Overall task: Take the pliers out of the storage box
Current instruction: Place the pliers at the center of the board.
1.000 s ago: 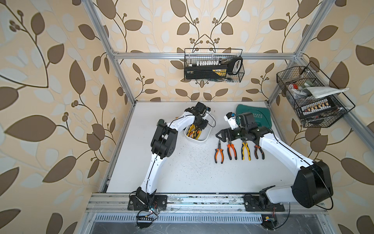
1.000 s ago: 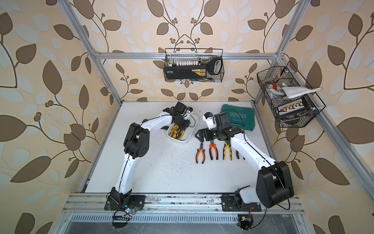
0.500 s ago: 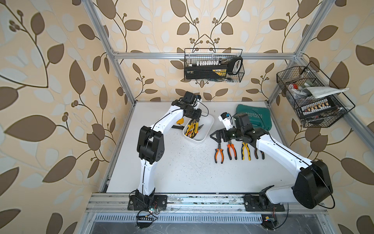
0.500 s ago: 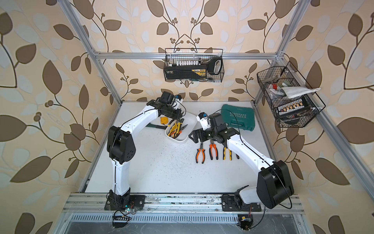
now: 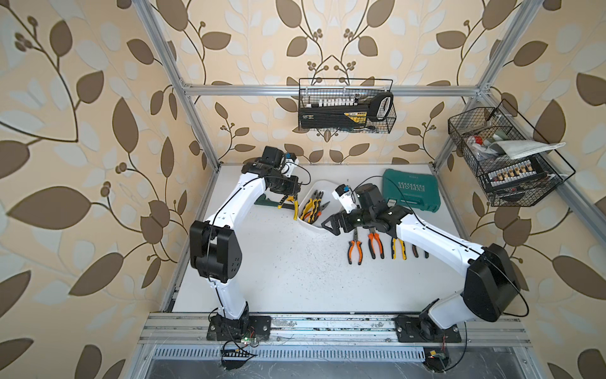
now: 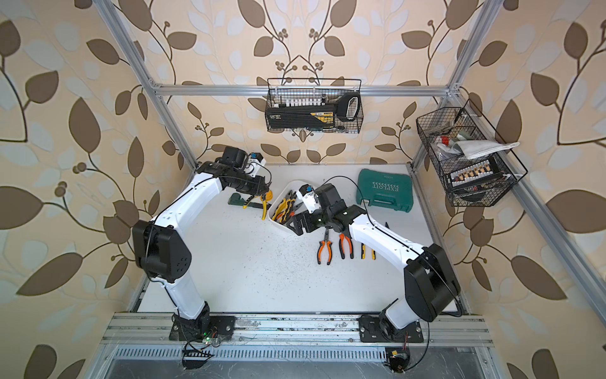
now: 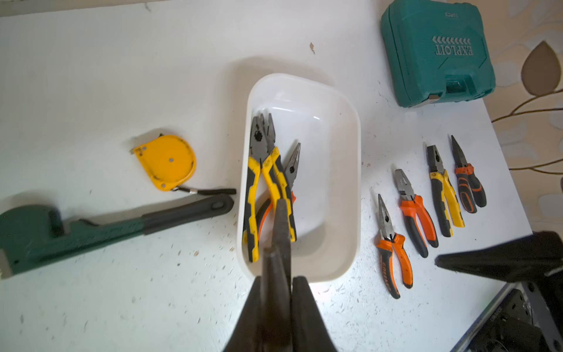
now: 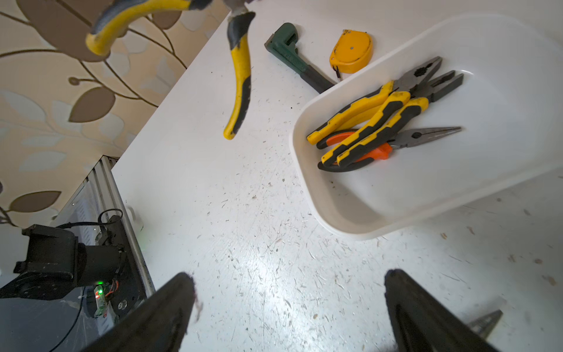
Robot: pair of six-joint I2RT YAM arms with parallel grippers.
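- The storage box [image 7: 323,170] on our tabletop [image 5: 295,279] is only partly emptied.
- Our left claw [image 7: 278,283] is nearly closed and pinches a yellow-handled pair [image 8: 240,70] by its steel nose, raised just beside the box.
- Our right claw [image 8: 289,274] gapes wide and empty near the box's end.
- Four pliers [image 7: 411,213] lie in a row beside the box, and three pliers [image 7: 268,183] are left inside.

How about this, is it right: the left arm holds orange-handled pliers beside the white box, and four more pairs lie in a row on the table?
No: the pliers in the left gripper have yellow-and-black handles, not orange, as the right wrist view shows. The rest holds: they hang beside the white box, four more pairs in a row on the table.
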